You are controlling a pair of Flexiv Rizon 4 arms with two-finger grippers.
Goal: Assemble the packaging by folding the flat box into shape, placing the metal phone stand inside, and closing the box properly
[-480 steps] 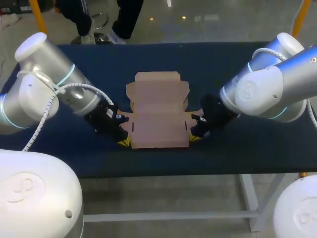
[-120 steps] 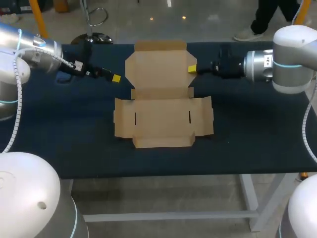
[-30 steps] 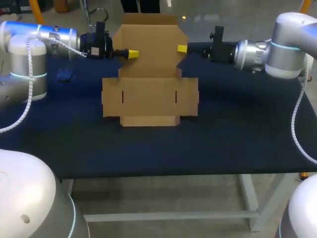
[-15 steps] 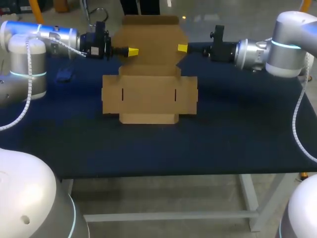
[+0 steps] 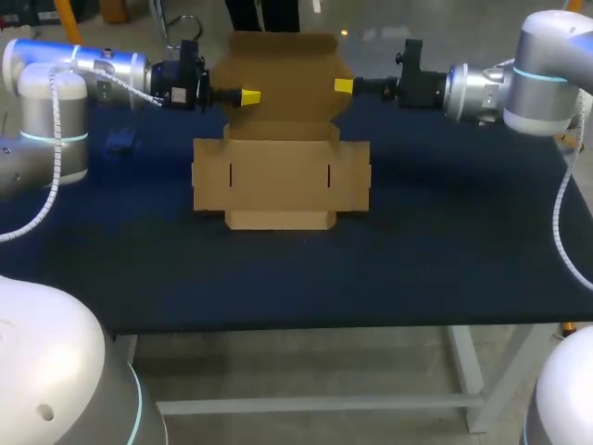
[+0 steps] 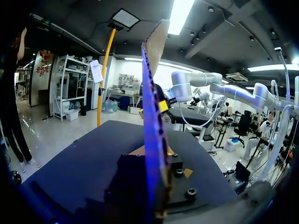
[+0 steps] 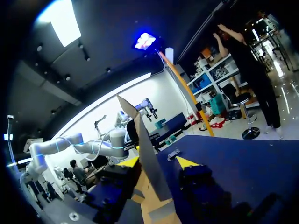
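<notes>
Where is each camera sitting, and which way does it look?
Head view: above and behind the robot, looking down on the table and the box; both arms come in from the sides, with the left gripper and right gripper at the upright lid.
Left wrist view: on the left wrist, looking across the table; the left gripper shows, with the lid edge-on.
Right wrist view: on the right wrist, facing the opposite way; the right gripper shows, with the lid between its fingers.
Shared: both wrist views see the lid and the other arm beyond it.
</notes>
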